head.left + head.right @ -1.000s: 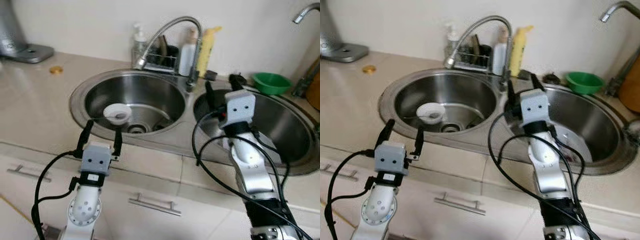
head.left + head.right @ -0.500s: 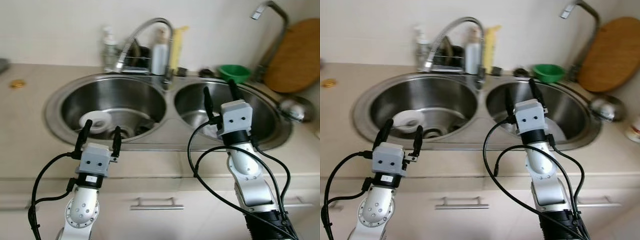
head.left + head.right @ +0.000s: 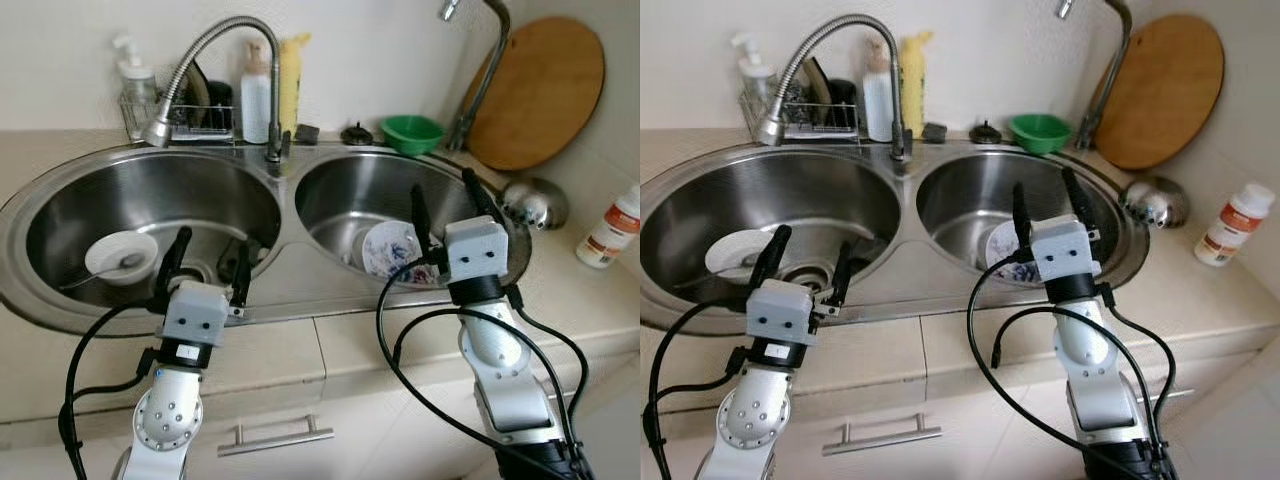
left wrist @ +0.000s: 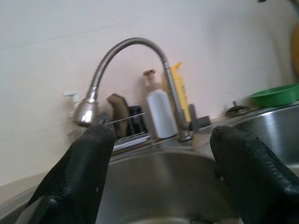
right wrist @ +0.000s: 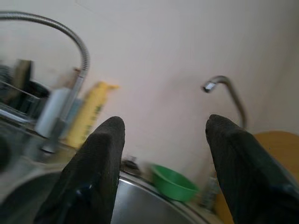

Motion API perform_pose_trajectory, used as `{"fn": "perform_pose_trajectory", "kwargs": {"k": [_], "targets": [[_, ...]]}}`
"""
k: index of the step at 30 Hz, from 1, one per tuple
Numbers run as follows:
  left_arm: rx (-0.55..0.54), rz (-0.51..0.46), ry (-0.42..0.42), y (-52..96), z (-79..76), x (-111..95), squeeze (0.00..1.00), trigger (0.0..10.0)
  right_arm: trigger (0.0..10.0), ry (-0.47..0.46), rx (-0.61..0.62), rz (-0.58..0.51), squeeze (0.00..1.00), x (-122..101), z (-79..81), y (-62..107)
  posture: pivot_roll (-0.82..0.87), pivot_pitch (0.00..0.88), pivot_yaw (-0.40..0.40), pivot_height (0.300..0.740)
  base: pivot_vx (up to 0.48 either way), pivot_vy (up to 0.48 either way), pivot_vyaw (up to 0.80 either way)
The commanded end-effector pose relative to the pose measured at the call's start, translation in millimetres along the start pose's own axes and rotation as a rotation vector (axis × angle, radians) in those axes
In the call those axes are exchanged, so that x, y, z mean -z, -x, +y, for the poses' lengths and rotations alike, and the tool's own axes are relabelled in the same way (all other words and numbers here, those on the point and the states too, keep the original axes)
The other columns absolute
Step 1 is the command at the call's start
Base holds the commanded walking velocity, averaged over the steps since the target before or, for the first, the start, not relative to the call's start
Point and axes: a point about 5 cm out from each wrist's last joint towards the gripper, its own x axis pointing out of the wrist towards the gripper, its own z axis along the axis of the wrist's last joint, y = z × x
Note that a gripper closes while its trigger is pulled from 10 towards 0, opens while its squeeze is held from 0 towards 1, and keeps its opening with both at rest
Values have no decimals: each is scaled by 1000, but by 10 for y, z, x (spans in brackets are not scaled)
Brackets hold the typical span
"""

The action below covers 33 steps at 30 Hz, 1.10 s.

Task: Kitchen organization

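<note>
A double steel sink (image 3: 290,180) is set in the beige counter. In its left basin lies a small white bowl (image 3: 120,257) holding a spoon. The right basin holds a white plate with a blue and red pattern (image 3: 388,250). My left gripper (image 3: 213,243) is open over the front rim of the left basin, to the right of the bowl. My right gripper (image 3: 441,183) is open above the right basin, just right of the plate. Neither gripper holds anything. The left wrist view looks between its black fingers (image 4: 77,172) at the faucet (image 4: 126,51).
A flexible faucet (image 3: 215,60), a wire rack with bottles (image 3: 190,105) and a yellow bottle (image 3: 291,75) line the back wall. Behind the right basin are a green bowl (image 3: 413,133), a second tap (image 3: 480,60) and a round wooden board (image 3: 540,90). A steel ladle (image 3: 530,203) and a white bottle (image 3: 610,228) sit on the counter to the right.
The whole picture has shifted: the camera has swung right and the sink now sits further left. The white bottle came into view. Both grippers keep their open pose.
</note>
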Motion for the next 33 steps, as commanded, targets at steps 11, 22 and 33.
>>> {"fn": "perform_pose_trajectory", "kwargs": {"k": [11,22,33], "targets": [[28,-27,-57,-1,-23,-41,0,10000,10000,-68,-54,0,0,-22,103,25,83,0,-68,740,0,323,0],[32,-63,-87,-28,-18,-96,0,10000,10000,-80,-66,2,0,-16,138,20,88,0,-69,740,0,480,0],[36,-96,-106,-39,-22,-135,0,10000,10000,-88,-74,5,0,-8,172,25,91,0,-69,740,0,305,0]]}}
